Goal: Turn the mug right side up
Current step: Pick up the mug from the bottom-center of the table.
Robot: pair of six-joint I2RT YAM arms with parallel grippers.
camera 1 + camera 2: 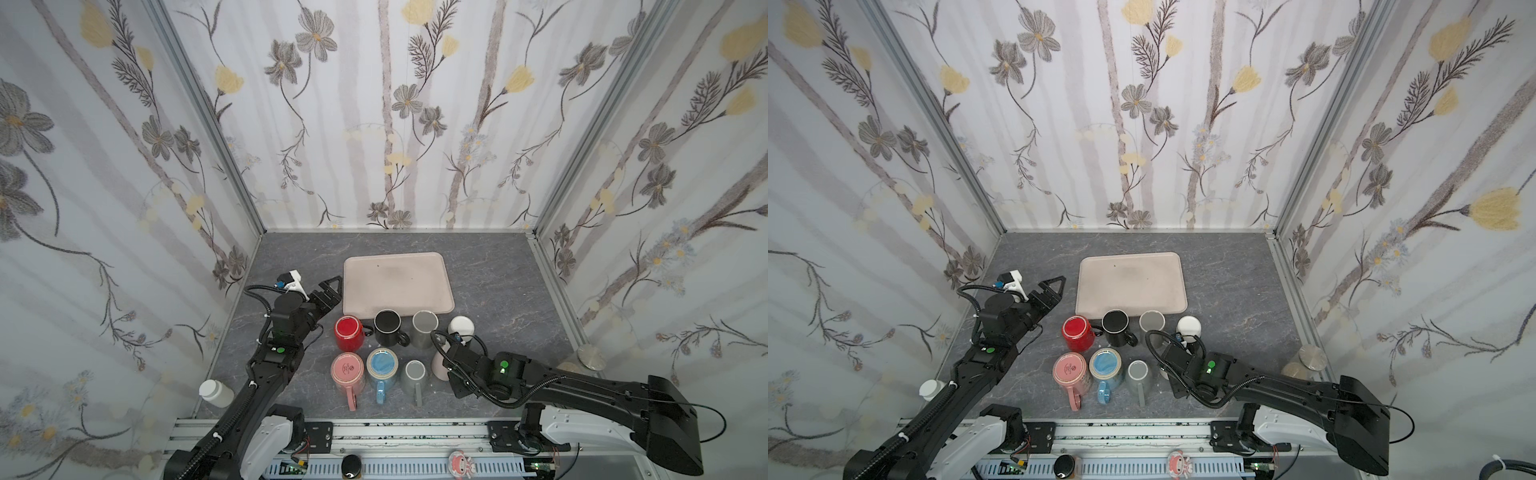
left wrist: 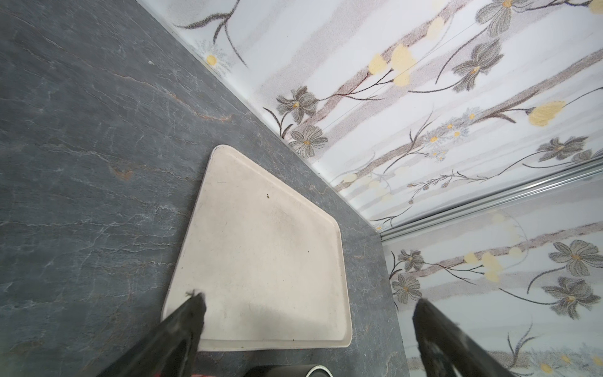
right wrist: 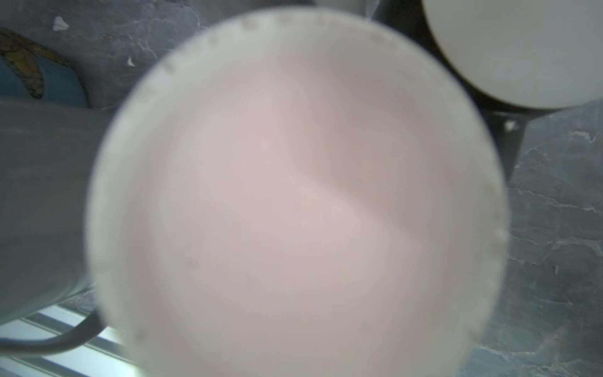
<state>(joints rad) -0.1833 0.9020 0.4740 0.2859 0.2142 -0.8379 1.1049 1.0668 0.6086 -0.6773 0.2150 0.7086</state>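
one pale pink mug point(image 3: 293, 202), whitish rim

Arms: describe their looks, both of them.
Left arm and right arm: black links on white base joints, ribbed black cables looping outside, a green light near each wrist. Left gripper has black fingers; a white mount sits behind it.

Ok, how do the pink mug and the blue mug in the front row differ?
The pink mug shows a dark stamp on its upward face, so its base is up; the blue mug shows a plain blue disc in a pale ring, no stamp. The pink mug's handle looks longer and slimmer than the blue mug's. Both stand side by side, handles pointing toward the front.
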